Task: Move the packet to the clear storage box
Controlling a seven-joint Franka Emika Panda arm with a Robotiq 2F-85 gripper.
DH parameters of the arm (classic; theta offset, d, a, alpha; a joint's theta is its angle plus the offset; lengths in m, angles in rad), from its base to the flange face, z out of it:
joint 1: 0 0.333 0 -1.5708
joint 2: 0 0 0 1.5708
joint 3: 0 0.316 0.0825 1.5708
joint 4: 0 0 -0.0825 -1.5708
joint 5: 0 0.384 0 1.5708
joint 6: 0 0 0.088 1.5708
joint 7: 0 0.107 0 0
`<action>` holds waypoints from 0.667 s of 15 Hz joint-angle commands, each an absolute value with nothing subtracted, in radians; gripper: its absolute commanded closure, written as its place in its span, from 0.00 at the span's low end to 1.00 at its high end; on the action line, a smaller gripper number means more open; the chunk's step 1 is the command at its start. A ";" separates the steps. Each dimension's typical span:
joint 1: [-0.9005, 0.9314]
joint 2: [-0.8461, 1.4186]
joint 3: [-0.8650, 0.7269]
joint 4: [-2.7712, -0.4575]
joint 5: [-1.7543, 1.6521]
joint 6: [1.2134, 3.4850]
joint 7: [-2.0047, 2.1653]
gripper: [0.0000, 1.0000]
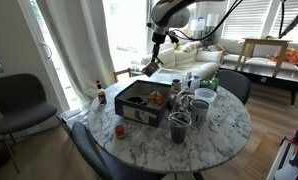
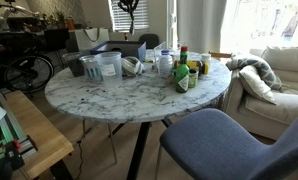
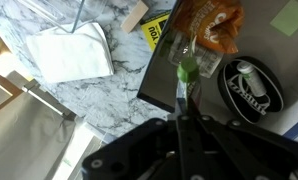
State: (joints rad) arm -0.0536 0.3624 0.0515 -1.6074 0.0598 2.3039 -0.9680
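The navy storage box [image 1: 141,103] stands on the round marble table, low and wide with dark sides. In the wrist view its dark edge [image 3: 155,68] lies below me; inside are an orange snack bag [image 3: 211,22] and a dark round tin [image 3: 251,84]. My gripper [image 1: 150,66] hangs above the box's far edge. In the wrist view the gripper [image 3: 179,108] is shut on a thin clear packet with green print [image 3: 185,62], which hangs over the box's edge.
Grey cups [image 1: 179,125] [image 1: 200,105] stand beside the box. Bottles [image 2: 185,70] cluster nearby, and a small brown bottle [image 1: 100,93] stands near the table's edge. A white napkin [image 3: 75,52] and a yellow card [image 3: 157,32] lie outside the box. Chairs [image 1: 19,100] [image 2: 229,140] surround the table.
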 commanded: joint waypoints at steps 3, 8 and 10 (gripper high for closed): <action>-0.074 0.548 -0.031 -1.383 -0.049 2.357 -0.759 1.00; -0.124 0.745 -0.103 -1.108 -0.105 2.304 -0.555 1.00; -0.141 0.812 -0.112 -1.010 -0.116 2.268 -0.497 1.00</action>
State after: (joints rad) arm -0.1187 0.6843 -0.1032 -1.2070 -0.0766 2.3435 -0.5984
